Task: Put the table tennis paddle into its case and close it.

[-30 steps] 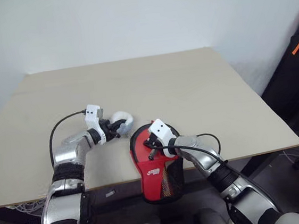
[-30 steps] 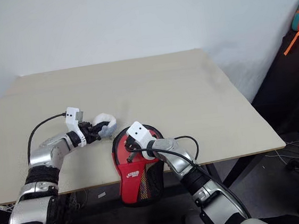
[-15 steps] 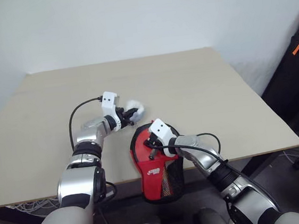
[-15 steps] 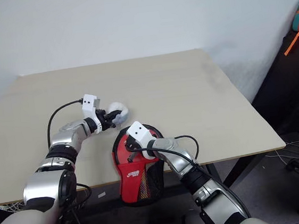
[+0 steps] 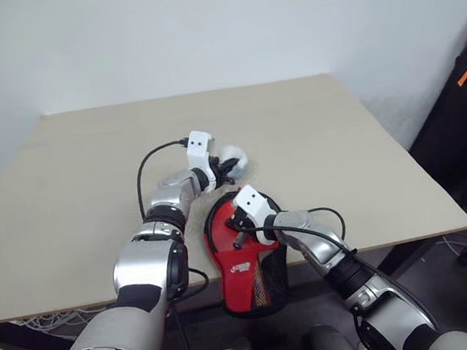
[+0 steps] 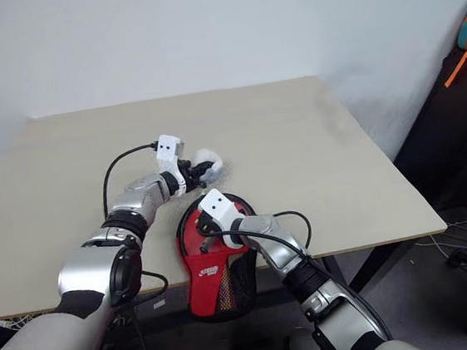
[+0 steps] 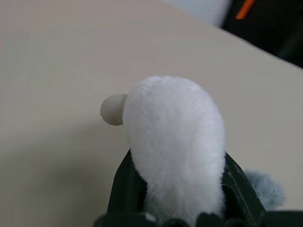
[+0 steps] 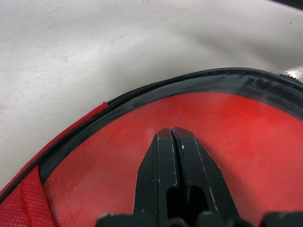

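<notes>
The table tennis paddle (image 5: 237,225) lies inside the open red case (image 5: 247,261) at the table's (image 5: 313,141) near edge. The right gripper (image 8: 173,135), fingers pressed together, rests on the paddle's red face. Just beyond the case, the left gripper (image 5: 231,168) clamps a white fluffy object (image 7: 175,142).

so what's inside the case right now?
The paddle's red face lies inside the open case, right gripper shut over it. The handle can't be seen.

- Small white logo on the red outer face of the case (image 5: 245,267), near the edge hanging off the counter (image 5: 313,133); too small to make out its letters.
- No other text, label, number or sign legible on anything in any view.
</notes>
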`<state>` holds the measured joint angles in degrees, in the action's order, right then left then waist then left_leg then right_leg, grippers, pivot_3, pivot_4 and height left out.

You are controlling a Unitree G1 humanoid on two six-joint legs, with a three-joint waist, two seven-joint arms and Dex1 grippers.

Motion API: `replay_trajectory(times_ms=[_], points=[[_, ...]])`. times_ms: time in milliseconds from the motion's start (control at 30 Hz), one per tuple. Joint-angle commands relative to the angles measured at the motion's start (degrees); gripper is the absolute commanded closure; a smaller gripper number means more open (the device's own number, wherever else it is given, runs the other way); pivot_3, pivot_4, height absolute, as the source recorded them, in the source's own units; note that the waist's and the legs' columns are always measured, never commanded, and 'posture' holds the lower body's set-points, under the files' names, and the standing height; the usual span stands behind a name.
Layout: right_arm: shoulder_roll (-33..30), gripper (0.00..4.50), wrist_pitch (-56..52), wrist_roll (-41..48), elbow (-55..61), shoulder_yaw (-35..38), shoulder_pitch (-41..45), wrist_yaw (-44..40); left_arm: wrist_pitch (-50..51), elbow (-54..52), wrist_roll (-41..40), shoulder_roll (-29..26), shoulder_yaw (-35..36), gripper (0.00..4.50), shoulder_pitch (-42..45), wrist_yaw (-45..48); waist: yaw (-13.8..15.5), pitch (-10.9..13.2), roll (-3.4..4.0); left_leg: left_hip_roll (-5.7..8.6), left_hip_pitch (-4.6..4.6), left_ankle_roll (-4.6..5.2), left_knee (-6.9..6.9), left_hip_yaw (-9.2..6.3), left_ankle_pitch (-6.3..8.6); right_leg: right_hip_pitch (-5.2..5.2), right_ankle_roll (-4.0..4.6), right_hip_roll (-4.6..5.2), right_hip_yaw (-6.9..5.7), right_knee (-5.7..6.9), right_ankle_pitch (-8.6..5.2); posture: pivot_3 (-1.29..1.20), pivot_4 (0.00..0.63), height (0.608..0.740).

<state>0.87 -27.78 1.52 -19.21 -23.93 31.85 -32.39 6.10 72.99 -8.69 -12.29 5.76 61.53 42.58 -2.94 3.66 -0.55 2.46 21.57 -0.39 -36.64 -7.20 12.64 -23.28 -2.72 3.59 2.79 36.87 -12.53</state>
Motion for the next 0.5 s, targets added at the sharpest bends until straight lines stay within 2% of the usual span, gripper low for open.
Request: replay_trajectory(times_ms=[33,300,500], points=[[-0.76,4.50,-1.12,-1.02,-0.20,0.14,-0.24,0.11,-0.50,-4.74,0.22,0.42,-1.28,3.87,1.53,8.44,0.00,0.00,0.00,0.00,0.01,0.00,0.00,0.00,0.00,0.00,0.00,0.00,0.00,0.00,0.00,0.00,0.000,0.739],[-2.14,4.50,-3.04,-0.77,3.54,0.20,-0.36,-0.63,1.45,-10.92,2.83,-1.07,-7.04,3.87,-5.26,22.74,-0.01,0.00,0.01,0.00,0.00,0.01,-0.01,0.00,0.00,0.02,0.00,0.00,0.01,0.00,0.00,0.00,0.000,0.739],[-4.77,4.50,-6.20,0.09,10.58,-0.05,-1.09,-2.37,1.85,-14.52,3.90,-2.05,-9.17,3.87,-8.55,25.82,0.00,0.00,0.00,0.00,0.01,0.01,-0.01,0.00,0.00,0.00,0.00,0.00,0.02,0.00,0.00,0.00,0.000,0.739]])
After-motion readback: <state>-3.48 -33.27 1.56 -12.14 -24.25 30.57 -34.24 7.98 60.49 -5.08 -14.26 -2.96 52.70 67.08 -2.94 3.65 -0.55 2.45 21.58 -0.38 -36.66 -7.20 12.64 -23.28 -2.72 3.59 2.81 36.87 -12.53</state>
